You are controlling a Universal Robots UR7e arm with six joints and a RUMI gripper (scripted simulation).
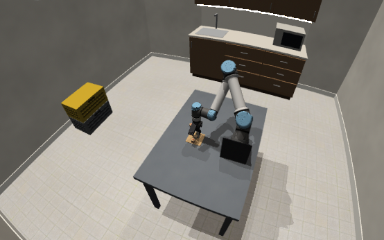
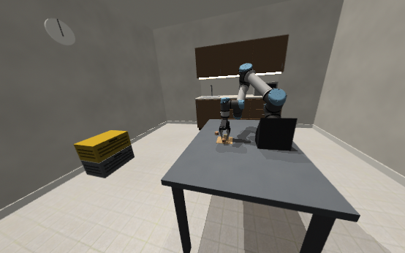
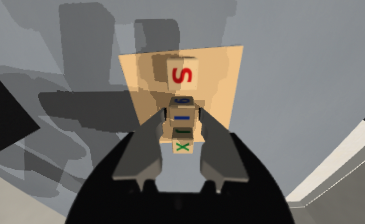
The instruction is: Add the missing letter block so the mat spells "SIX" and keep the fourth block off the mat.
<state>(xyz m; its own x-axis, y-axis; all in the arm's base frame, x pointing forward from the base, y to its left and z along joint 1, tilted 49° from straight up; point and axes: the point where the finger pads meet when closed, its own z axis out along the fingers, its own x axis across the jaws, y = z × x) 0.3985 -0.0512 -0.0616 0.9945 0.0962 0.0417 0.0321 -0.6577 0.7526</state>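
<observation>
Flanking the blue-I block point(image 3: 182, 116), the jaws stand spread, between red S point(image 3: 182, 75) and green X point(image 3: 182, 147).

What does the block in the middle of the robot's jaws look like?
The I block is a small tan cube that looks wooden, with a blue I on top and a blue mark on its far side, too small to read. It sits flat on the mat, in a row between the S block and the X block. The jaws of the gripper stand on either side, not squeezing it.
</observation>
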